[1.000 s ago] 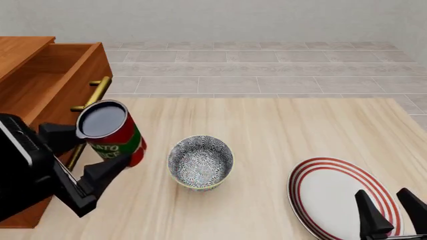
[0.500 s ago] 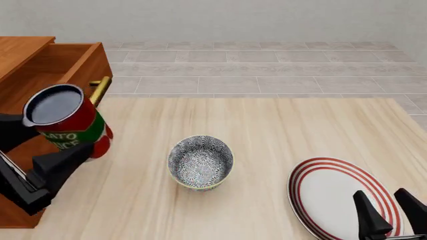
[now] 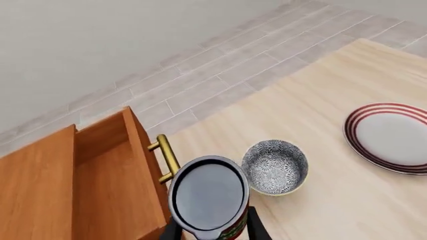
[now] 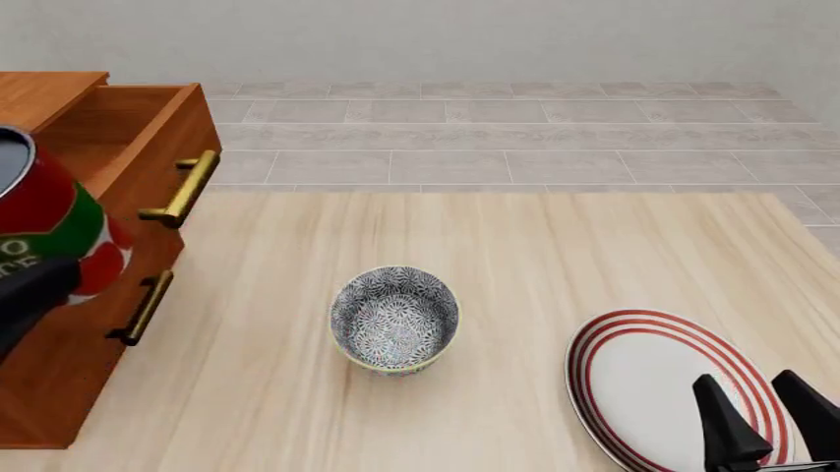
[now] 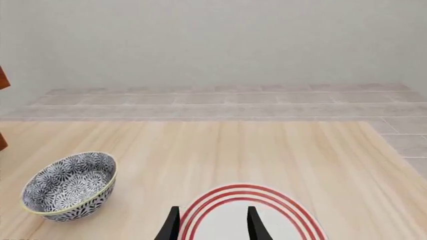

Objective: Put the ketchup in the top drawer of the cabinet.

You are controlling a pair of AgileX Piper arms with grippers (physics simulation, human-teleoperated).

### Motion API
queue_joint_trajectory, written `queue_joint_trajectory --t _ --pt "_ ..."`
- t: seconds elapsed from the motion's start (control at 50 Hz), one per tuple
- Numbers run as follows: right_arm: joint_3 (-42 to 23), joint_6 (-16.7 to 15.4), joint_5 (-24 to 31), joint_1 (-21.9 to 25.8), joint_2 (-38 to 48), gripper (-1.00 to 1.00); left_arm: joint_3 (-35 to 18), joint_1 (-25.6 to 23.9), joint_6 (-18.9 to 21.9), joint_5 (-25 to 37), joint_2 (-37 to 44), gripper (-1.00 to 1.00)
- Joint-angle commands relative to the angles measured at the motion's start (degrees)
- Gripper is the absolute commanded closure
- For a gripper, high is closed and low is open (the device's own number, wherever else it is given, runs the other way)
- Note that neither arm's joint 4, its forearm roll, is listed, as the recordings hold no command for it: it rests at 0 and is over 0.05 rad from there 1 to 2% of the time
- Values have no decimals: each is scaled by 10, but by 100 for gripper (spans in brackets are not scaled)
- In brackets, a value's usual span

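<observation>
Front view shows the table (image 4: 525,246) of light wood, the largest thing here. At its left side stands the cabinet (image 4: 59,383), reddish-brown. The top drawer (image 4: 132,138) is pulled out and open, with its brass bar handle on the front, and the lower drawer front (image 4: 98,339) under it is closed.

Near the right front corner of the table lies a white plate (image 4: 650,379) with red rings. The blue-grey patterned bowl (image 4: 393,318) stands about in the middle of the table, well apart from the plate.

The ketchup (image 4: 53,236) is in the air at the left edge of this view, in front of the cabinet and beside the open drawer, upright. In the left wrist view the left gripper (image 3: 215,231) pinches the can from both sides, its dark glossy top facing the camera.

The right gripper (image 4: 768,418) hangs over the plate with its fingers spread and nothing between them.
</observation>
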Motion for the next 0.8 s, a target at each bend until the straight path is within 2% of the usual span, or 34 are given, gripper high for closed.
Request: queue_joint_trajectory --t 0.02,0.1,0.24,0.42,0.46,0.5,0.56,0.8 --pt "0 1 2 2 0 -100 -36 35 24 29 1 100" --pt "0 3 3 1 0 -100 -53 65 31 33 10 100" --pt "0 2 4 2 0 -100 -87 79 26 37 36 100" --pt "0 1 4 2 0 -100 -77 93 34 15 57 100" --pt "0 1 4 2 0 -100 -80 98 23 11 65 100" --pt "0 1 5 3 0 -100 -59 109 67 -7 56 100" --pt "0 1 5 3 0 -100 -71 116 46 -6 72 100" --pt "0 1 6 3 0 -100 -95 153 39 -24 125 100"
